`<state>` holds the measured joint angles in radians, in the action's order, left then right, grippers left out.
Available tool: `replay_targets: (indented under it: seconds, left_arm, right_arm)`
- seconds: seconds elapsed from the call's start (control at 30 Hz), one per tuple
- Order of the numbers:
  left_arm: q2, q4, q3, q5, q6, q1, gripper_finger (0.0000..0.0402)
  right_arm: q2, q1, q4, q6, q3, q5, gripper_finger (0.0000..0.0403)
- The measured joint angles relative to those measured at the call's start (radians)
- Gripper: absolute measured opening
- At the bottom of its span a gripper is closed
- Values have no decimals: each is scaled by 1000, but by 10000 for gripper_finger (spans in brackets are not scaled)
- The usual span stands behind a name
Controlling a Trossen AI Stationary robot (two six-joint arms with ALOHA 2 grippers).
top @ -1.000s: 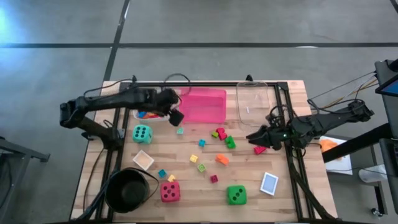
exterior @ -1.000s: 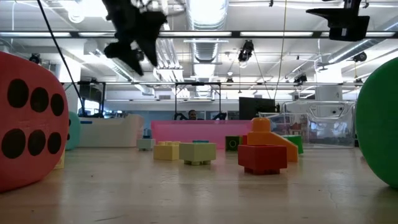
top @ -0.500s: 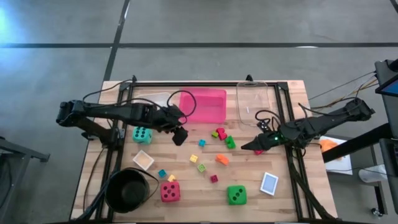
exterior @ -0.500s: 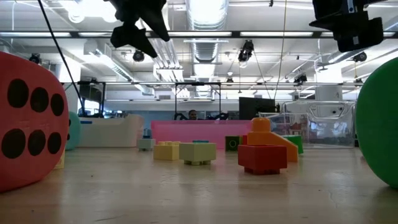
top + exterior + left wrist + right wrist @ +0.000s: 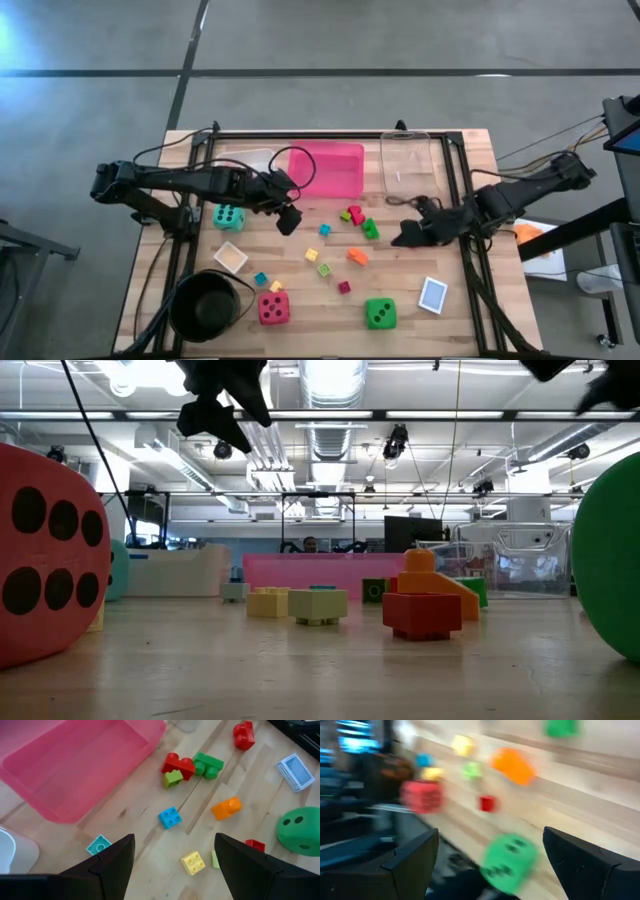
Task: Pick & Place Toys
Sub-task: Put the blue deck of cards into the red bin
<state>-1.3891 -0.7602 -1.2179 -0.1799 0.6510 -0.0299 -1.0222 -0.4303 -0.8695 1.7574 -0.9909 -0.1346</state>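
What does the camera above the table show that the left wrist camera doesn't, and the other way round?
Only the high view shows the black bowl, the red die and the right gripper. Only the left wrist view shows the studs on the small blue block. Both show the pink tray, the orange block and the green die.

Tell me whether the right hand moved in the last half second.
Yes. The right hand shifted slightly along the table, toward the green die and away from the clear tray.
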Motion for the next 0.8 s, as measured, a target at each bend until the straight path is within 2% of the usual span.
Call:
replay_targets:
  seconds: [0.13, 0.2, 0.4, 0.6, 0.8]
  left_arm:
    - [0, 0, 0, 0, 0, -1, 277]
    - [0, 0, 0, 0, -13, -1, 277]
    - [0, 0, 0, 0, -52, -1, 277]
    - [0, 0, 0, 0, -61, -1, 277]
    - [0, 1, 0, 19, -64, -1, 277]
  right_arm:
    - [-106, -69, -260, 85, -131, 12, 348]
    - [-145, -95, -327, 135, -163, 29, 348]
    - [-215, -172, -321, 282, -169, 56, 348]
    - [-249, -266, -318, 464, -108, 80, 348]
    - [-277, -311, -196, 549, -29, 84, 348]
